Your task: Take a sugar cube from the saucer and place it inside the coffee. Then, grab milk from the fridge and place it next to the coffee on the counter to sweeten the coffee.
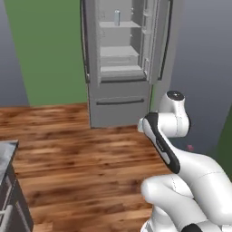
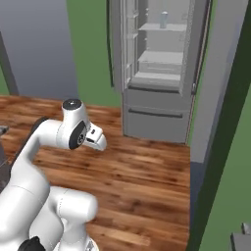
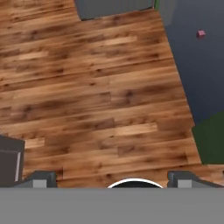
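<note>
The fridge [image 1: 120, 68] [image 2: 162, 63] stands across the wood floor with both upper doors swung open and white shelves showing. The milk [image 1: 117, 18] [image 2: 163, 19], a slim pale carton, stands upright on its top shelf. My gripper [image 3: 113, 179] is open, its fingertips [image 3: 41, 178] wide apart with nothing between them, and it points down at bare floorboards well short of the fridge. A corner of the counter [image 1: 7, 154] shows at the left. The sugar cube, the saucer and the coffee are out of view.
Open wood floor [image 1: 81, 149] lies between me and the fridge. A grey wall panel [image 2: 215, 98] stands right of the fridge, with a small pink object [image 3: 201, 33] [image 1: 190, 147] on the dark floor near it. A dark cabinet edge [image 3: 11, 162] sits low on the left.
</note>
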You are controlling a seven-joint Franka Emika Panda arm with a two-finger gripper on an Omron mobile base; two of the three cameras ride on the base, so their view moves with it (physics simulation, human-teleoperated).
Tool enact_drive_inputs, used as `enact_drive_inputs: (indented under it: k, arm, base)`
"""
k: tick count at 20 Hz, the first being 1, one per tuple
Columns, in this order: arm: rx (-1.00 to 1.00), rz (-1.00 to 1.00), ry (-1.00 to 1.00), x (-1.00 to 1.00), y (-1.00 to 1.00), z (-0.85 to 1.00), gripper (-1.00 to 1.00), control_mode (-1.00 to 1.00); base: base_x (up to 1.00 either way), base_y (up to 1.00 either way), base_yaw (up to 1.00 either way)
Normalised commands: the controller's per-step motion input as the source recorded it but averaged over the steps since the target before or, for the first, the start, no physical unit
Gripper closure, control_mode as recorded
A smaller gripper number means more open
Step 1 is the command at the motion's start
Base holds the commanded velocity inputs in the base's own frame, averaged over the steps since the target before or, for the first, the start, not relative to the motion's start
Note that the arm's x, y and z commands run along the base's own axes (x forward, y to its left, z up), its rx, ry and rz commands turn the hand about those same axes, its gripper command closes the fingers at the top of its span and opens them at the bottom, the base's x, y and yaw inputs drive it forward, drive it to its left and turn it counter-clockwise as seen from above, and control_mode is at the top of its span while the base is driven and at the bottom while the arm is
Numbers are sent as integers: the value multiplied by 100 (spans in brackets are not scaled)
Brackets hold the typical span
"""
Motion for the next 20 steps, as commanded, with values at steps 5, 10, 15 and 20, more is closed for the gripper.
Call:
enact_drive_inputs:
  k: [5,10,15,20]
  arm:
    - [0,0,0,0,0,0,-100,100]
    - [0,0,0,0,0,0,-100,100]
    - [0,0,0,0,0,0,-100,100]
    - [0,0,0,0,0,0,-100,100]
  base:
    - [100,-25,-1]
    - [100,-53,-3]
    - [100,-33,-3]
    - [100,-4,-1]
